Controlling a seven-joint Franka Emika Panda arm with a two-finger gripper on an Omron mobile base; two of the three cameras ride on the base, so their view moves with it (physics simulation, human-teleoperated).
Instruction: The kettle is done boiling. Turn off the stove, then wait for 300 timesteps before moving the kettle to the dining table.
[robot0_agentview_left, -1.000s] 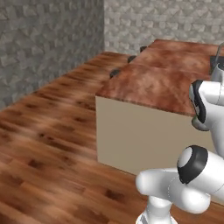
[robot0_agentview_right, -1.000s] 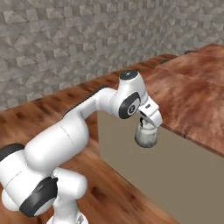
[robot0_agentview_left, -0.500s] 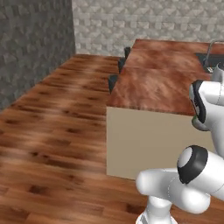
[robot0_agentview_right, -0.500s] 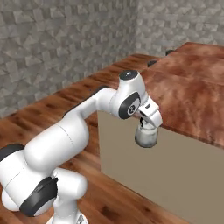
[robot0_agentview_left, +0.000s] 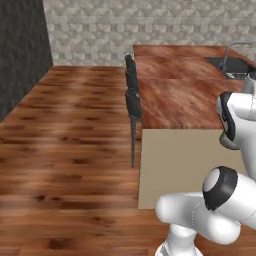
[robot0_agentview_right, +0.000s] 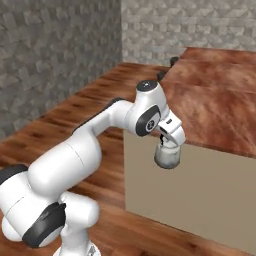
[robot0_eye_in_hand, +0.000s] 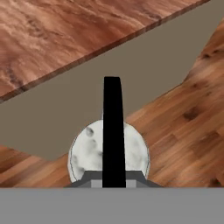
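The carrying step is judged in hand: the kettle (robot0_agentview_right: 167, 156), at centre frame in the right base view, is held by its handle in the closed hand (robot0_agentview_right: 165, 142) beside the dining table (robot0_agentview_right: 220, 115), so a lift over the bench edge is called for next.

Base swung toward dining table (robot0_agentview_left: 180, 95) end.

Your kettle (robot0_agentview_right: 167, 156) hangs off the table (robot0_agentview_right: 220, 107) edge, in front of the beige side (robot0_agentview_right: 200, 192), floor under it. Table top nearest you is bare, free to pass over. Sink and faucet (robot0_agentview_left: 235, 62) sit at the far right end. Stools (robot0_agentview_left: 132, 102) line the left side; floor left of them is wide open.
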